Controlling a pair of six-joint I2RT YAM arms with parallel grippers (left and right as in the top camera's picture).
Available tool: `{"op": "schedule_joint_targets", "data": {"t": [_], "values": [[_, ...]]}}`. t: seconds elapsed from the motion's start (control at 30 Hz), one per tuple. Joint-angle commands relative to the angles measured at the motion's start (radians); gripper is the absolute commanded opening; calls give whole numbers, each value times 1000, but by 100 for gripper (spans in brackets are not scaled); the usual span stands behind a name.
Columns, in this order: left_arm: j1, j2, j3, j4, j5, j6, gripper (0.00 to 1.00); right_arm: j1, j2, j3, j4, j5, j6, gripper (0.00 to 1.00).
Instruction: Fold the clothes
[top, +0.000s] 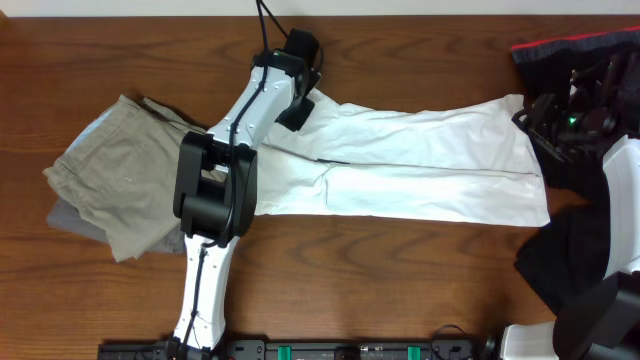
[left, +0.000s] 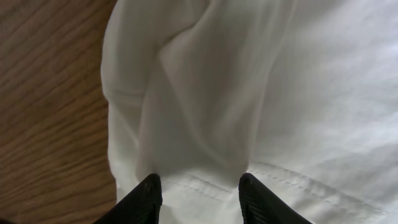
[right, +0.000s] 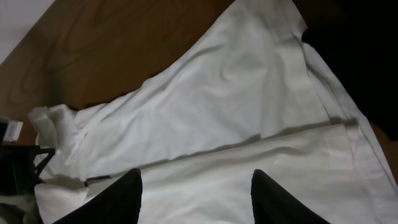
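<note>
The white T-shirt (top: 430, 160) lies across the middle of the table as a long strip, folded lengthwise; its print is hidden. My left gripper (top: 297, 112) is at the shirt's far left corner. In the left wrist view its fingers (left: 200, 186) are apart, straddling a bunched fold and stitched hem of the shirt (left: 280, 93). My right gripper (top: 545, 125) hovers at the shirt's right end. In the right wrist view its fingers (right: 196, 186) are wide apart and empty above the shirt (right: 236, 106).
A khaki-beige garment (top: 120, 175) lies left of the shirt, partly under my left arm. A black garment with a red stripe (top: 570, 45) is at the far right, more black cloth (top: 565, 255) at the near right. The wooden table (top: 400, 280) shows in front.
</note>
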Motion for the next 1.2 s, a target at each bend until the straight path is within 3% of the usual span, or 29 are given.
{"op": "schedule_joint_targets", "data": {"t": [0.0,0.43,0.5,0.57,0.97,1.17], "values": [[2,14,-11,-8,-28,24,43,8,-5,6,3,14,10,55],[-2,15,-45,-1,-28,35,31,9,-5,6,2,14,10,55],[-2,15,-45,0,-25,35,23,8,-5,6,-1,14,10,55],[-3,15,-45,0,-25,35,8,8,-5,6,-3,14,10,55],[-2,-99,-37,-27,-25,-62,6,9,-5,6,0,31,10,55],[0,-200,-37,-45,-25,-96,6,9,-5,6,24,225,-14,54]]}}
